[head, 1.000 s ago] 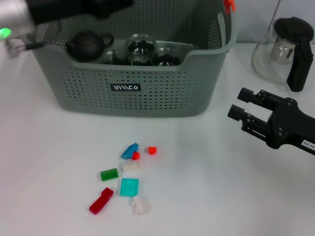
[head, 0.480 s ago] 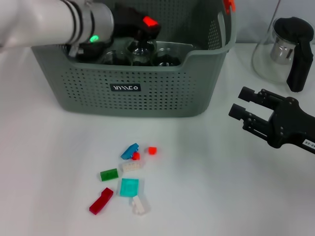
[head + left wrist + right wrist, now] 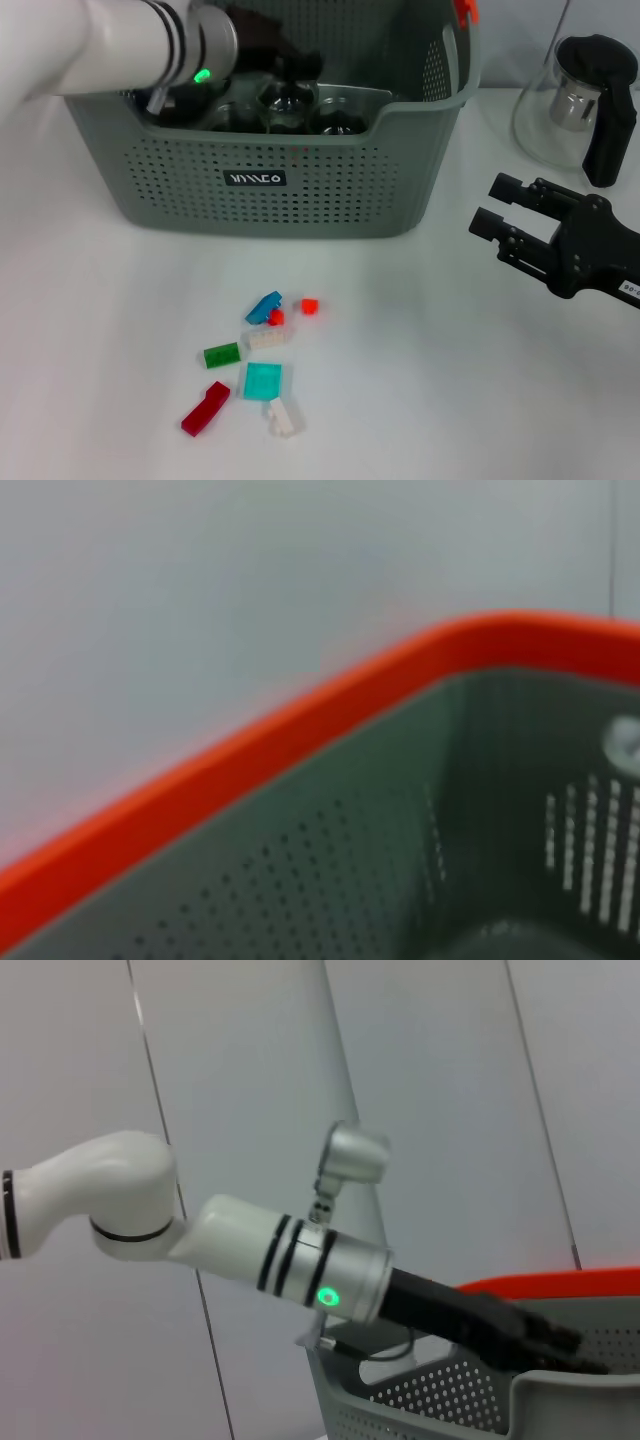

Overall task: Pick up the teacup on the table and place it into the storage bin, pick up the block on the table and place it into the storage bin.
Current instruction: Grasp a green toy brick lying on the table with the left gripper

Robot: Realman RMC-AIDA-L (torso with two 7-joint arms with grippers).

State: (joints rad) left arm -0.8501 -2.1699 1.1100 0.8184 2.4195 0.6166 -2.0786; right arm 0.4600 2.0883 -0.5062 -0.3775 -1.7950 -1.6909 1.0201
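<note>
While the left arm reaches over the storage bin point(image 3: 300, 180) in the head view, its left gripper point(image 3: 285, 55) is down inside the basket above the glass cups point(image 3: 285, 100) there, and whether its fingers are spread or closed cannot be told. A dark teapot is partly hidden behind the arm's wrist. The right gripper point(image 3: 500, 210) hovers over the white table point(image 3: 450, 380) to the right of the bin, fingers parted and holding nothing, just in front of a glass jug point(image 3: 580, 100) with a black handle. Loose blocks point(image 3: 255, 365) lie scattered on the table in front of the bin: blue, red, green, white and a teal square one among them.

In the left wrist view only the bin's orange rim point(image 3: 300, 730) and its perforated grey-green inner wall show, very close.

In the right wrist view the left arm point(image 3: 300, 1260), with a green light on its wrist, slants down into the bin point(image 3: 480, 1400), its black end dipping below the rim
</note>
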